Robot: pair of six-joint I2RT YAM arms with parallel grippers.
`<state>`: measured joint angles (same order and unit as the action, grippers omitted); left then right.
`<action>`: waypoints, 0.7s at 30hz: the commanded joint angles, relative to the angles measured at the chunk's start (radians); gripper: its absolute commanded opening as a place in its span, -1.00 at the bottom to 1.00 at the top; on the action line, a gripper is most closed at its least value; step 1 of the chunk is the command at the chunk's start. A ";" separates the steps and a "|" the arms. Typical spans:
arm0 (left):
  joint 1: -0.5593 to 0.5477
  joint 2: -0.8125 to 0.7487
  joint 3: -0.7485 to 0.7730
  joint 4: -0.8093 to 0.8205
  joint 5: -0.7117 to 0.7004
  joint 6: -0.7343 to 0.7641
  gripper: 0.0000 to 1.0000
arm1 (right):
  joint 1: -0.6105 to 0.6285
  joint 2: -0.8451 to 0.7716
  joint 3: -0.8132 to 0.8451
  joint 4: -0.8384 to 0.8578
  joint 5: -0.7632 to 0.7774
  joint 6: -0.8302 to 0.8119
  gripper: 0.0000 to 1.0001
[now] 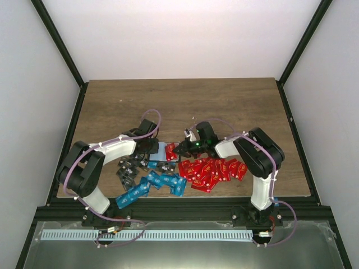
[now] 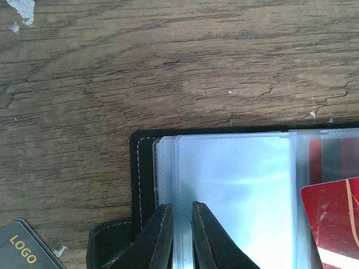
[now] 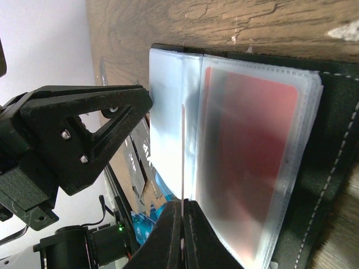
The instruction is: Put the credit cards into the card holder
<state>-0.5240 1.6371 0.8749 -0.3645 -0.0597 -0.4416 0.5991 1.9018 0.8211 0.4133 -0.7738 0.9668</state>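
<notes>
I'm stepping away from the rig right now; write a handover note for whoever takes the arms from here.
Left gripper: shut on a clear sleeve of the open card holder.
Right gripper: shut on a red card, over the sleeves.
Done: one sleeved red card is in place.
Left: seat the held card, then load the red pile, blue cards and dark grey cards, all loose on the table near the arms.

Wooden table [image 1: 179, 101] with open card holder [image 1: 161, 151] and scattered credit cards [image 1: 210, 171].
</notes>
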 commanded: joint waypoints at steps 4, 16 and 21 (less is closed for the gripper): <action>0.005 0.013 -0.020 0.002 0.000 -0.008 -0.75 | 0.010 0.024 0.041 0.036 -0.019 0.013 -0.99; 0.004 0.009 -0.034 0.002 0.001 -0.010 -0.75 | 0.010 0.057 0.068 0.017 -0.014 0.016 -0.99; 0.004 0.010 -0.036 0.008 0.007 -0.009 -0.76 | 0.010 0.070 0.069 0.028 -0.018 0.023 -0.99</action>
<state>-0.5240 1.6375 0.8543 -0.3538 -0.0593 -0.4450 0.5991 1.9541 0.8577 0.4339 -0.7845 0.9852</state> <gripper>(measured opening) 0.122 0.019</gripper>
